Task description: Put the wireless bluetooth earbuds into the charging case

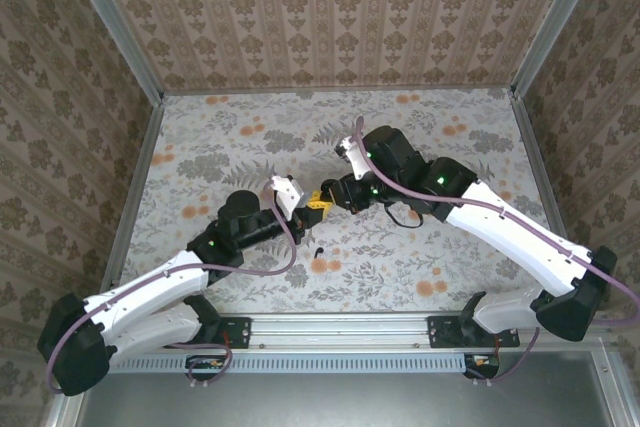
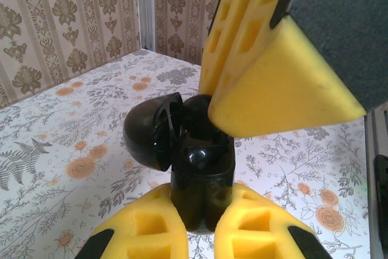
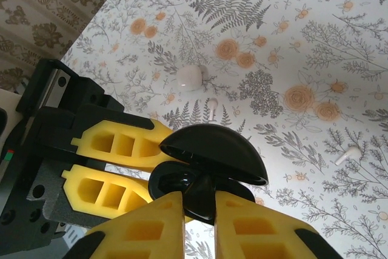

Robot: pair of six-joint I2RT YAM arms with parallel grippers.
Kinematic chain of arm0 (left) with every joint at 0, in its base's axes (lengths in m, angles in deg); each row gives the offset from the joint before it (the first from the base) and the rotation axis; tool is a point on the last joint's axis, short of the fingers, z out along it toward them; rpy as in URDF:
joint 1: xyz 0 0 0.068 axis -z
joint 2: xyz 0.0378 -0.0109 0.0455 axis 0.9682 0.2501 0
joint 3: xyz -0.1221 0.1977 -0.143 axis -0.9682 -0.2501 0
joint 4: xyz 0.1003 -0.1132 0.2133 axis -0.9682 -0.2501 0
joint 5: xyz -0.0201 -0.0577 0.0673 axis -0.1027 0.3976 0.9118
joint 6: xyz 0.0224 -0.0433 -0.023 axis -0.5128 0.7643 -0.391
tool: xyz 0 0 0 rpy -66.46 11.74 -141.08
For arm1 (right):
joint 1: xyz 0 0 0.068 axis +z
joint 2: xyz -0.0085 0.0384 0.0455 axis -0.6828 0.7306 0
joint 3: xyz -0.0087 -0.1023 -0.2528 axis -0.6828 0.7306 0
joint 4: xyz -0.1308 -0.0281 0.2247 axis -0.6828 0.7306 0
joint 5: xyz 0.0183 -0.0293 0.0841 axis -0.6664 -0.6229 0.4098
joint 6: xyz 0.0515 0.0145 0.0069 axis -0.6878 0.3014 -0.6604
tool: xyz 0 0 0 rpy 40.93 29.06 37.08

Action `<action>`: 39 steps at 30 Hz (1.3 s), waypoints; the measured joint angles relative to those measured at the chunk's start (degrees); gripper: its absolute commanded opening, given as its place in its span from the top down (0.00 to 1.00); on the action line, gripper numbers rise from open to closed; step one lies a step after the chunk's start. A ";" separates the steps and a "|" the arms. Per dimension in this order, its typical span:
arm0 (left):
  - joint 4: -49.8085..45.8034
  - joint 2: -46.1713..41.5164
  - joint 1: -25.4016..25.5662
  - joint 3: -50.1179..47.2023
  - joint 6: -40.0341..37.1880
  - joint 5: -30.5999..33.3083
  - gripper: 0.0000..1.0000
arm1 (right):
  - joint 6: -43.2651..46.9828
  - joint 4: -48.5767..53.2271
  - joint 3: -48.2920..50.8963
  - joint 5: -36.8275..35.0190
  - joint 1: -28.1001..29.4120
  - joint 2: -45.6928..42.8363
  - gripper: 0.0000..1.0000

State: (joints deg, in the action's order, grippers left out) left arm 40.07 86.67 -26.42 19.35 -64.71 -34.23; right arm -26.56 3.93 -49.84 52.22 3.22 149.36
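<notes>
Floral tabletop. Our left gripper [image 2: 200, 219] clamps the open charging case [image 2: 200, 162]. Our right gripper [image 3: 198, 201], grip unclear, is at its mouth, likely mid-insertion. Next we fetch the loose earbud [image 1: 318, 250] near the left gripper.

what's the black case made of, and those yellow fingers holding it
The charging case looks like hard, glossy black plastic: sharp highlights on its smooth shell. The yellow fingers look like matte plastic, perhaps printed: dull surface, hollow ribbed cells.
</notes>
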 measured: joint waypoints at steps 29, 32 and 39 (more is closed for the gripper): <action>0.68 -1.11 0.00 0.00 0.00 0.26 1.00 | -3.65 -0.26 -1.86 4.22 -3.39 -2.14 0.52; 0.70 -1.11 0.00 0.00 0.00 0.26 1.00 | -3.63 -0.83 -1.75 4.59 -3.37 -1.60 0.52; 0.59 -1.11 0.00 -0.07 0.00 0.46 1.00 | -3.28 -0.87 -1.75 4.68 -3.28 1.49 0.57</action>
State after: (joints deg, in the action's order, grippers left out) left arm 40.66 85.55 -26.42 19.28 -64.71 -33.77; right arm -29.84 3.06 -51.59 56.90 -0.06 150.85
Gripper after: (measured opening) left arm 0.092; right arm 0.453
